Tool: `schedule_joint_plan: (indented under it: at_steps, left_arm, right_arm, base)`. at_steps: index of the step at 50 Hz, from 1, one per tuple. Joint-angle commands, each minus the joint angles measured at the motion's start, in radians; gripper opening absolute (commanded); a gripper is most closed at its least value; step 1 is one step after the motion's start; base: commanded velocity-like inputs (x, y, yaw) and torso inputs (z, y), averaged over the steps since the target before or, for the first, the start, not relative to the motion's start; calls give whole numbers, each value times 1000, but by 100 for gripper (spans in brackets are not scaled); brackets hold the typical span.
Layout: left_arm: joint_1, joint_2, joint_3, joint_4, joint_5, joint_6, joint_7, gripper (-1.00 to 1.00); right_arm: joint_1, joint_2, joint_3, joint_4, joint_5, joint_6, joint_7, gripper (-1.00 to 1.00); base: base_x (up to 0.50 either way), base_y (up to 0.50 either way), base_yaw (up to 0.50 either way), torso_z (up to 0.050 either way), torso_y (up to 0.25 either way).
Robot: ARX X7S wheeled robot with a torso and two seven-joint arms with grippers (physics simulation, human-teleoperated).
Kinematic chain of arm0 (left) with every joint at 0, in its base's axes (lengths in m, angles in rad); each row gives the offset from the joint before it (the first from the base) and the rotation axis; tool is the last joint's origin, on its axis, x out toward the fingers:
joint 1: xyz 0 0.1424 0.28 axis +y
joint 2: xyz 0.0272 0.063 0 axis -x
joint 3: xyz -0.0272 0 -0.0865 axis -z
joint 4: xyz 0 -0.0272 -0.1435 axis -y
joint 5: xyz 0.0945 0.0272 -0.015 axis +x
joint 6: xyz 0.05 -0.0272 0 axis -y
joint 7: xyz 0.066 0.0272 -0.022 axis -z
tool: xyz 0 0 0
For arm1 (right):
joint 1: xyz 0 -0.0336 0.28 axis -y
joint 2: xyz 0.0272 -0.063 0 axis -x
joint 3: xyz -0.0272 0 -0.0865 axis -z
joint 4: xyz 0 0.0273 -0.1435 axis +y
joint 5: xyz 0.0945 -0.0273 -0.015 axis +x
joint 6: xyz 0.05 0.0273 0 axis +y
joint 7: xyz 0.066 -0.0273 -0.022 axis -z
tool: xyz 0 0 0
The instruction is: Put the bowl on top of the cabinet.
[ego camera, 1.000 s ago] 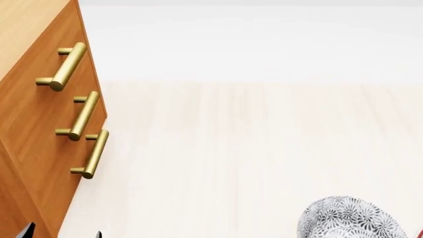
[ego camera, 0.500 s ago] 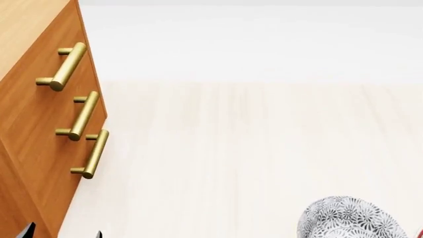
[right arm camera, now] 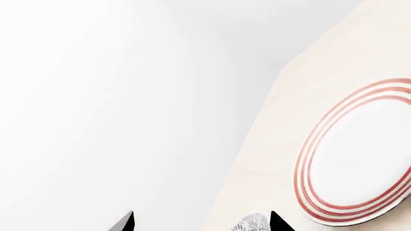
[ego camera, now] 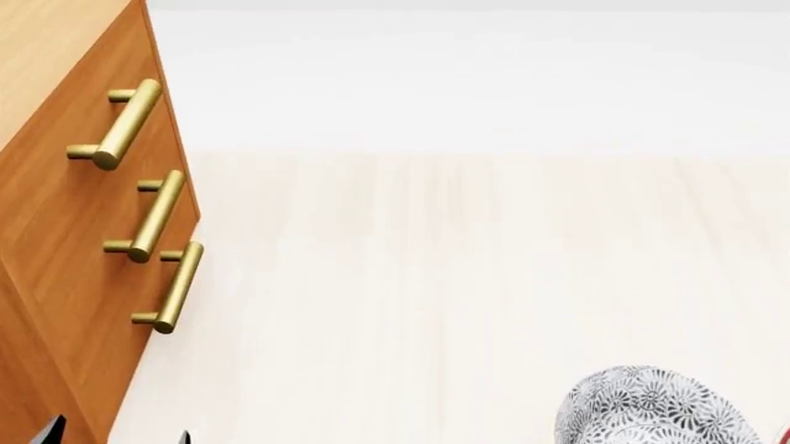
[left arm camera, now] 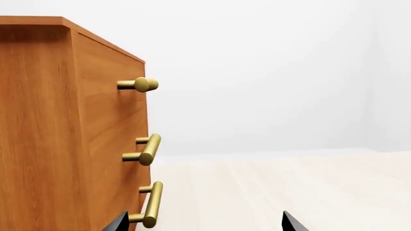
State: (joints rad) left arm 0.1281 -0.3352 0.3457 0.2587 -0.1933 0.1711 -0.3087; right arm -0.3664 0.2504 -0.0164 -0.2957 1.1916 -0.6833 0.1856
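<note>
The bowl [ego camera: 652, 413], white with a dense grey-black floral pattern, sits on the pale wooden floor at the bottom right of the head view, cut off by the frame edge. The orange-brown cabinet [ego camera: 68, 213] stands at the left with three brass handles. My left gripper [ego camera: 117, 437] is open low beside the cabinet's front, nothing between its fingers. In the left wrist view the cabinet [left arm camera: 57, 134] fills one side and the left gripper [left arm camera: 204, 224] shows two spread tips. My right gripper [right arm camera: 202, 224] is open; a sliver of the bowl [right arm camera: 252, 224] shows close to one fingertip.
A flat white plate with red rings [right arm camera: 359, 163] lies on the floor beside the bowl; only its red edge [ego camera: 785, 433] shows in the head view. Pale wooden floor [ego camera: 469, 277] stretches between cabinet and bowl, with a white wall behind.
</note>
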Motion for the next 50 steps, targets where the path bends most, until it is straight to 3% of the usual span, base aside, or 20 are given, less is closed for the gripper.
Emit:
schedule_joint_plan:
  at_steps: [1, 50]
  left_arm:
    - [-3, -2, 3, -3, -3, 0, -2, 100]
    - [-5, -12, 15, -3, -11, 5, -13, 100]
  right_arm:
    - [19, 28, -14, 14, 70, 48, 6, 100]
    - [83, 66, -23, 99, 102, 126, 129, 100]
  base:
    - [0, 0, 0, 0, 0]
    - [0, 0, 0, 0, 0]
